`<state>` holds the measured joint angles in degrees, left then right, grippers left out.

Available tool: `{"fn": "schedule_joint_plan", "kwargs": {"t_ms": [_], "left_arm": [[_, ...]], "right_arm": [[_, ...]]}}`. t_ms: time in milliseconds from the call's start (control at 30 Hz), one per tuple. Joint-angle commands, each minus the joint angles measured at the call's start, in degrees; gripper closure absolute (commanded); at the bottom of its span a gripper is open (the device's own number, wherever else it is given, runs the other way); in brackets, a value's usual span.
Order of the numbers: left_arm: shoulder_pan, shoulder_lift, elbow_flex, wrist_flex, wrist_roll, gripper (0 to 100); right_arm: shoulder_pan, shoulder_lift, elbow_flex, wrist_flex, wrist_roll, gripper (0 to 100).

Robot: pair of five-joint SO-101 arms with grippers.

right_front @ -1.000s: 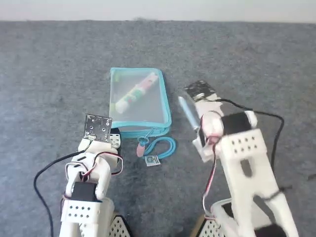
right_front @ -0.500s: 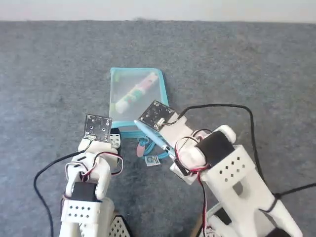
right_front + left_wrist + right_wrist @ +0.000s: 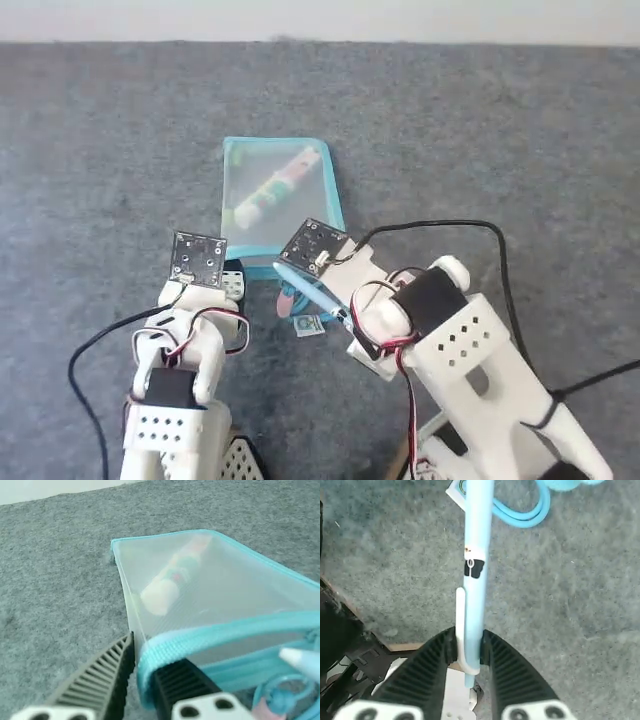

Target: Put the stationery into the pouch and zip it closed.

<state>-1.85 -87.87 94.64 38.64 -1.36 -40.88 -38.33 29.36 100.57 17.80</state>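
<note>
Blue pen [image 3: 476, 555] clamped in right hand [image 3: 468, 639], tip beside pouch [image 3: 215, 585]; left hand [image 3: 145, 656] pinching pouch rim.

The white plastic left arm [image 3: 172, 400] and white plastic right arm [image 3: 480, 350] have hole-dotted shells, looping black cables [image 3: 440, 224] and thin red wires [image 3: 408, 395]. Their ribbed black fingers [image 3: 420, 675] end in white bases.

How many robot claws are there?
2. The left gripper pinches the pouch by its zipper edge. The right gripper holds a blue pen near the pouch.
</note>
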Motion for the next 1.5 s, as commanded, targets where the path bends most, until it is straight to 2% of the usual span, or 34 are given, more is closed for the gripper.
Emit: {"fn": "schedule_joint_plan", "kwargs": {"t_ms": [0, 167, 333, 500, 967, 1067, 1300, 1467], "left_arm": [[0.4, 0.4, -1.5, -2.0, -0.4, 99], [0.4, 0.4, -1.5, -2.0, -0.4, 99], [0.4, 0.4, -1.4, -2.0, -0.4, 99], [0.4, 0.4, -1.4, -2.0, -0.4, 99], [0.4, 0.4, -1.5, -2.0, -0.4, 99], [0.4, 0.4, -1.5, -2.0, -0.4, 99], [0.4, 0.4, -1.5, -2.0, -0.4, 99], [0.4, 0.4, -1.5, -2.0, -0.4, 99]], "right_arm": [[0.0, 2.9, -0.7, 1.4, 0.5, 99.1], [0.0, 11.2, -6.2, 1.4, 0.3, 99.1], [0.0, 18.2, -16.4, 1.5, -4.1, 99.1], [0.0, 26.1, -25.0, 1.4, -5.0, 98.9], [-0.4, 50.7, -57.7, 1.8, -12.4, 98.6], [-1.7, 51.9, -58.6, 2.0, -12.1, 97.0], [-10.8, 51.8, -58.5, 2.1, -12.0, 81.6], [-8.7, 49.6, -58.5, 2.1, -10.0, 80.8]]}}
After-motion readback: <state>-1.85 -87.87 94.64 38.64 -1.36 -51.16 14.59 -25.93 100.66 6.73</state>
